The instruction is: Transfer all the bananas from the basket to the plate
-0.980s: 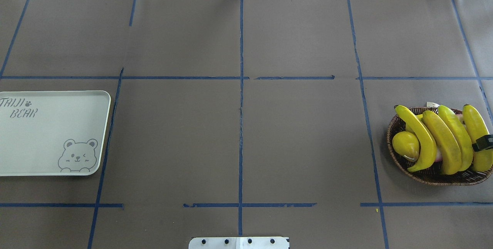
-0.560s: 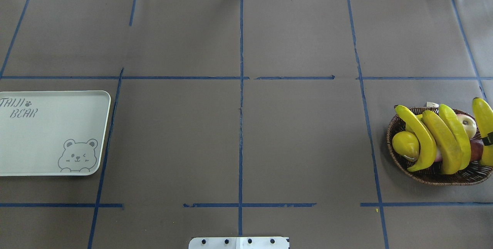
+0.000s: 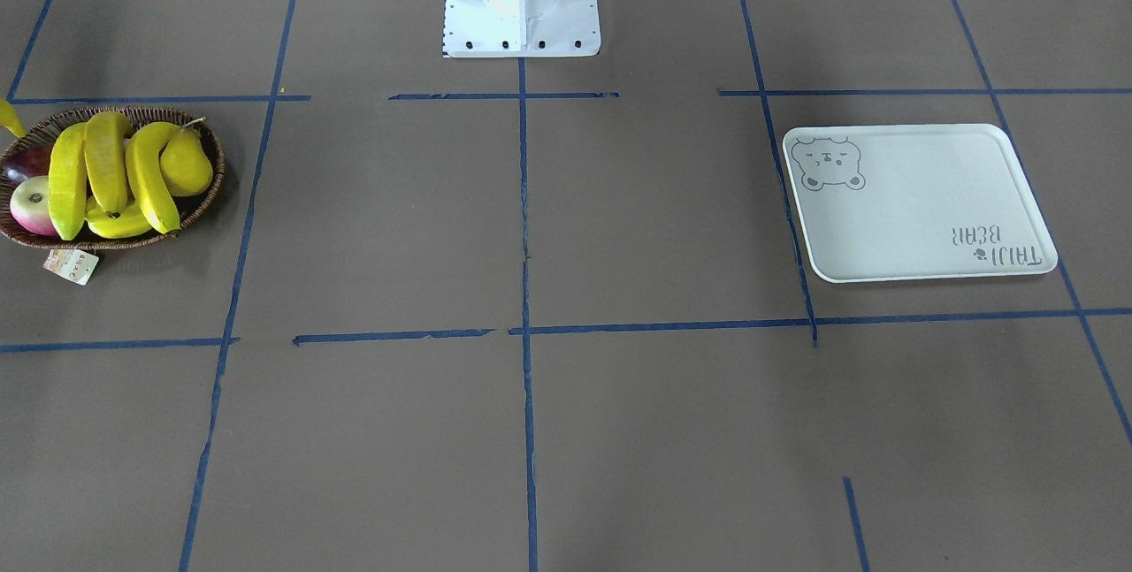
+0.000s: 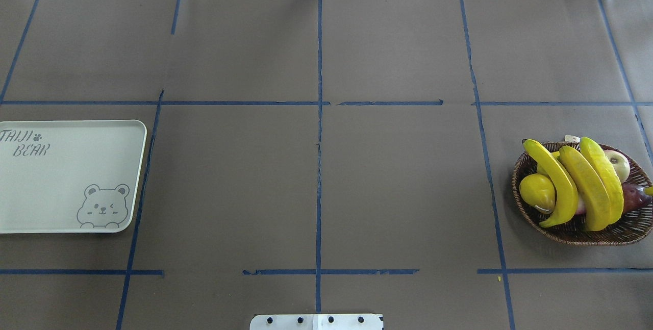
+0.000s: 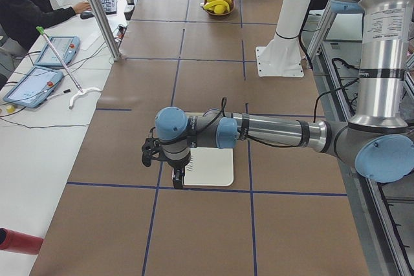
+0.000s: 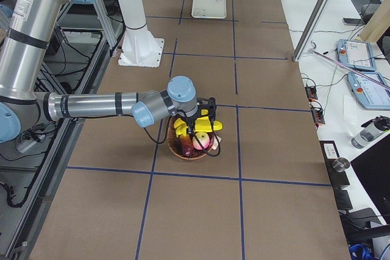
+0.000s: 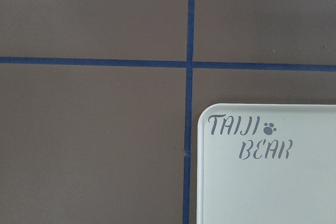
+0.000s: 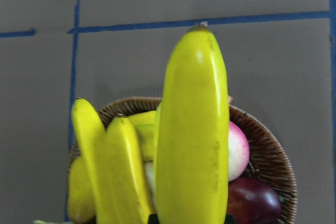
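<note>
The right gripper (image 6: 205,117) has one banana (image 8: 194,129) between its fingers. It holds this banana in the air above the right side of the basket (image 4: 586,238), and the banana does not touch the other fruit. In the right wrist view the banana fills the middle, with its dark tip pointing away from the camera. Only dark edges of the fingers show at the bottom of that view.

The basket stands at the right side of the table. The other three bananas (image 4: 586,187) lie inside it, side by side, and they lean on each other. A yellow pear (image 4: 536,192) lies at their left. A pale apple (image 4: 618,162) and a dark purple fruit (image 4: 635,197) lie at their right. A small paper tag (image 3: 71,265) hangs from the far rim of the basket.

The plate (image 4: 61,187) lies at the left side of the table, well apart from the basket, and nothing is on it. The left gripper (image 5: 176,174) hangs over the far left corner of the plate, near the lettering. I cannot tell if its fingers are apart or together.
</note>
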`<move>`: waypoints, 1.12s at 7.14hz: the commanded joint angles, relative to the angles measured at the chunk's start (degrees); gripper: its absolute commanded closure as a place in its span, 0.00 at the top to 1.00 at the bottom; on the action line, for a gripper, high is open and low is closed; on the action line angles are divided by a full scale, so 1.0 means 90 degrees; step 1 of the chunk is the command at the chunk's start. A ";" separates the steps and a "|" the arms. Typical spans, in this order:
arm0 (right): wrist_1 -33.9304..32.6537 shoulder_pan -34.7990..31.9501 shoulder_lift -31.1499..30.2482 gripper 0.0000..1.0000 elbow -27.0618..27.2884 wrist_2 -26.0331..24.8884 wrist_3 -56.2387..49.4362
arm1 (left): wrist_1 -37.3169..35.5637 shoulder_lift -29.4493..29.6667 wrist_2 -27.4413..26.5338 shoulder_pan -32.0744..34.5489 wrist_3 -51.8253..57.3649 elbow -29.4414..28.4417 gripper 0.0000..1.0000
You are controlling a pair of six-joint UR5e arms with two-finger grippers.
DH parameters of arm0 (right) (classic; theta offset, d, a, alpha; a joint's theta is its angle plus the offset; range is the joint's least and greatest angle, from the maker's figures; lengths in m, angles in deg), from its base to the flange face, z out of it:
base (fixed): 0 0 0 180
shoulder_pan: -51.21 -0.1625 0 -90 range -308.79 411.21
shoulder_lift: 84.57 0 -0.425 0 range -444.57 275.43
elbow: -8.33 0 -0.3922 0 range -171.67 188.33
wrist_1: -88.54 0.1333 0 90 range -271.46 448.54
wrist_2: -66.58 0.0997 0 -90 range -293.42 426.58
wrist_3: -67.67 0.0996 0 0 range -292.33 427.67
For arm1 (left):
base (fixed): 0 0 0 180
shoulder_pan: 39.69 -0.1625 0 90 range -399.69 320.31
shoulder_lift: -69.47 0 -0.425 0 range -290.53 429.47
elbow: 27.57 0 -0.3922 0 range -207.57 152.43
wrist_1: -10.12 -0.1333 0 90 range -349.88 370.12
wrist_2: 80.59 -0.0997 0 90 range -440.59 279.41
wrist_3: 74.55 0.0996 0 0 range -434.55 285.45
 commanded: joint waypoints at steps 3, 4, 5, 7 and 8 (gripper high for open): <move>-0.2935 0.0626 0.2847 0.00 0.0589 0.0261 0.0605 | 0.0224 0.0097 0.0185 -0.0210 -0.1135 0.0851 1.00; -0.2870 0.1055 0.2987 0.00 0.0608 0.0201 0.1228 | 0.0709 0.0097 0.0186 -0.0676 -0.1839 0.1000 1.00; -0.2869 0.1436 0.3452 0.00 0.0589 0.0094 0.1766 | 0.1497 0.0097 0.0186 -0.1173 -0.2764 0.0991 1.00; -0.1977 0.1965 0.3759 0.00 0.0560 -0.0179 0.3005 | 0.3428 0.0204 0.0118 -0.2169 -0.4883 0.0836 1.00; -0.1052 0.2335 0.3760 0.00 0.0521 -0.0625 0.3863 | 0.4173 0.0456 0.0117 -0.2493 -0.5975 0.0738 1.00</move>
